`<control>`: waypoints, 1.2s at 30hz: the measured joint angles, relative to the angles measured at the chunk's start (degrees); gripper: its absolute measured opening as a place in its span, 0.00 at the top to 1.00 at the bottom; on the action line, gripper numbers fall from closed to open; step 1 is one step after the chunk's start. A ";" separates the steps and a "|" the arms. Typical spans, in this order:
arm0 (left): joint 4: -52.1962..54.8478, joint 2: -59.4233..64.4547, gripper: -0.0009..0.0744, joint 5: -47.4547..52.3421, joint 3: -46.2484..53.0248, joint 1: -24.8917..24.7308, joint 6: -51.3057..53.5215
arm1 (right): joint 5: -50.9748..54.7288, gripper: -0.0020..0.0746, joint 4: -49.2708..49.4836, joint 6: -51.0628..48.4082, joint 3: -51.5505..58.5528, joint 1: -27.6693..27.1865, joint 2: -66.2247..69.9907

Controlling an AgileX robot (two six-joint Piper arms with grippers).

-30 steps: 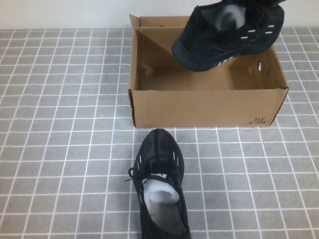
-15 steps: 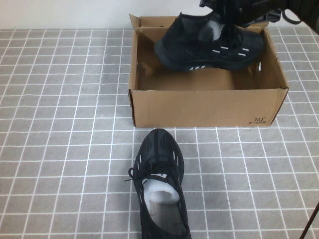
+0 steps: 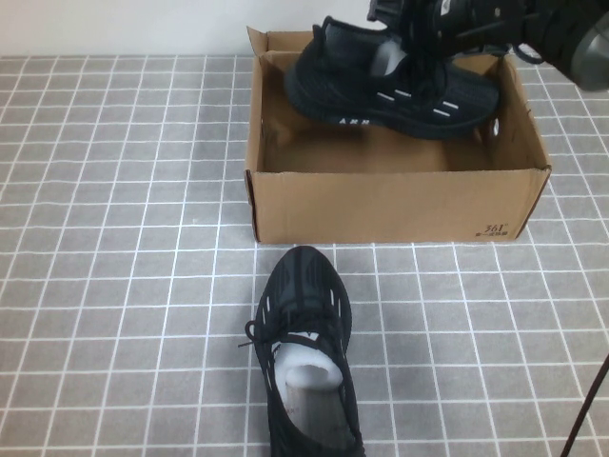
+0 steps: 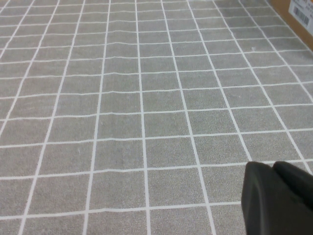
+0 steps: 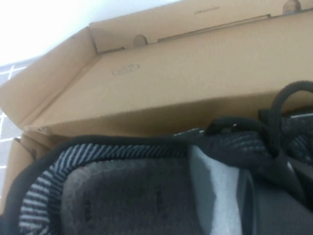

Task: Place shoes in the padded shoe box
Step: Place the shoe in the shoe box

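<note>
The brown cardboard shoe box (image 3: 390, 205) stands open at the back middle of the table. My right gripper (image 3: 420, 43) is shut on one black sneaker (image 3: 385, 88) at its collar. It holds the sneaker roughly level inside the box, along the back wall, heel to the left. I cannot tell whether the sole touches the box floor. The right wrist view shows this sneaker (image 5: 122, 191), its white paper stuffing (image 5: 215, 188) and the box wall (image 5: 195, 83). The other sneaker (image 3: 304, 352) lies on the table in front of the box. My left gripper (image 4: 279, 200) is shut and empty above the tiles.
The table is covered with a grey cloth with a white grid (image 3: 114, 238). A corner of the box with a white label (image 4: 301, 12) shows at the edge of the left wrist view. A dark cable (image 3: 585, 414) crosses the front right corner.
My right gripper has carried the sneaker left and down, from above the box's right back corner into the box, and levelled it. The sneaker on the table has not moved.
</note>
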 joint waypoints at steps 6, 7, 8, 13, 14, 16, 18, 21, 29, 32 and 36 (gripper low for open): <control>0.00 0.00 0.99 0.00 0.00 0.00 0.00 | -2.66 0.98 -0.68 -1.42 0.00 -0.12 1.96; 0.00 0.00 0.99 0.00 0.00 0.00 0.00 | -3.34 0.98 -0.68 -2.26 0.00 -0.23 2.21; 0.00 0.00 0.99 0.00 0.00 0.00 0.00 | -4.24 0.98 -0.56 -3.55 0.00 -0.23 2.58; 0.00 0.00 0.99 0.00 0.00 0.00 0.00 | -6.17 0.98 -0.01 -7.64 0.00 -0.23 4.08; 0.00 0.00 0.99 0.00 0.00 0.00 0.00 | -6.32 0.98 -0.01 -8.21 0.00 -0.23 4.33; 0.00 0.00 0.99 0.00 0.00 0.00 0.00 | -6.55 0.98 -0.01 -9.37 0.00 -0.23 4.94; 0.00 0.00 0.99 0.00 0.00 0.00 0.00 | -6.55 0.98 0.29 -10.84 0.00 -0.23 5.70; 0.00 0.00 0.99 0.00 0.00 0.00 0.00 | -6.55 0.98 2.68 -12.35 0.00 -0.23 6.27; 0.00 0.00 0.99 0.00 0.00 0.00 0.00 | -8.42 0.98 13.67 -25.01 0.00 -0.23 6.41; 0.00 0.00 0.99 0.00 0.00 0.00 0.00 | -8.42 0.98 14.48 -25.74 0.00 -0.23 6.50; 0.00 0.00 0.99 0.00 0.00 0.00 0.00 | -8.42 0.98 15.82 -28.01 0.00 -0.23 6.50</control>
